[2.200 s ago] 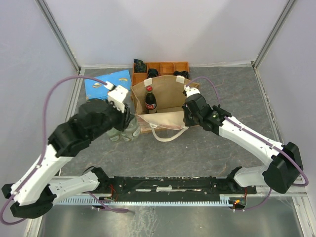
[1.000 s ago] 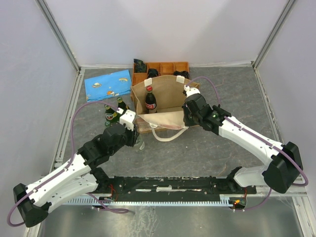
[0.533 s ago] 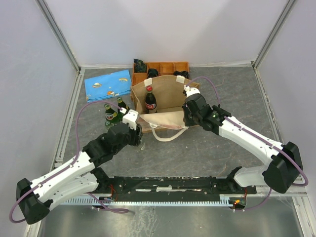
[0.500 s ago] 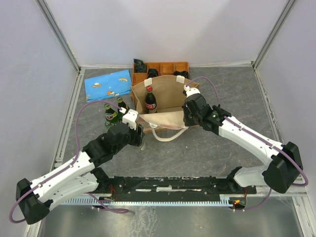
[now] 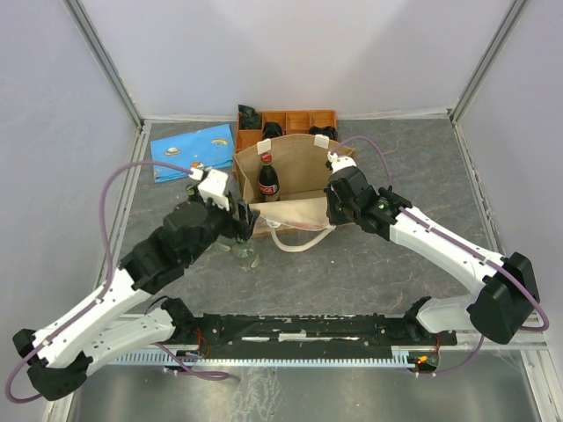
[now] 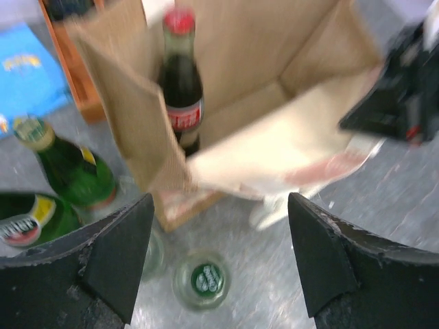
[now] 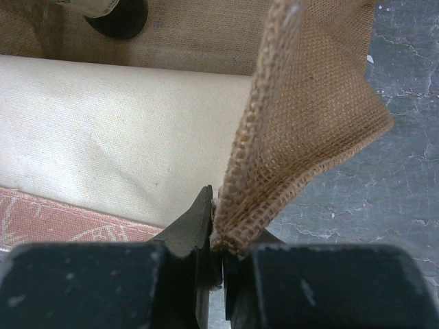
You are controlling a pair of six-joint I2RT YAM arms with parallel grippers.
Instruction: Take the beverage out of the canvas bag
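Tan woven cloth is pinched between the jaws of the right hand (image 7: 219,236). They are closed tight on the upper right edge of the canvas bag (image 5: 299,163), and in the right wrist view the fabric rises from the pinch in a stiff fold. The bag sits toward the back of the grey surface (image 5: 387,264) with its mouth open to the overhead camera. Its cream near panel slumps forward over a loop handle (image 5: 295,243). Inside, against the bag's left wall, a cola bottle (image 6: 182,89) with a red cap and red label stands upright.

The left hand (image 6: 219,205) is spread wide and grips nothing. Its two black fingers (image 6: 113,257) frame the wrist view with open space between them. It hangs over the surface just off the bag's near left corner. Below it a green-capped bottle (image 6: 204,279) of clear glass stands upright on the surface, close to that corner and clear of both fingers. Two green bottles (image 6: 68,168) stand close together to its left, blurred in the wrist view. A blue pouch (image 5: 189,148) lies flat at the back left. An orange tray (image 5: 303,118) sits right behind the bag.
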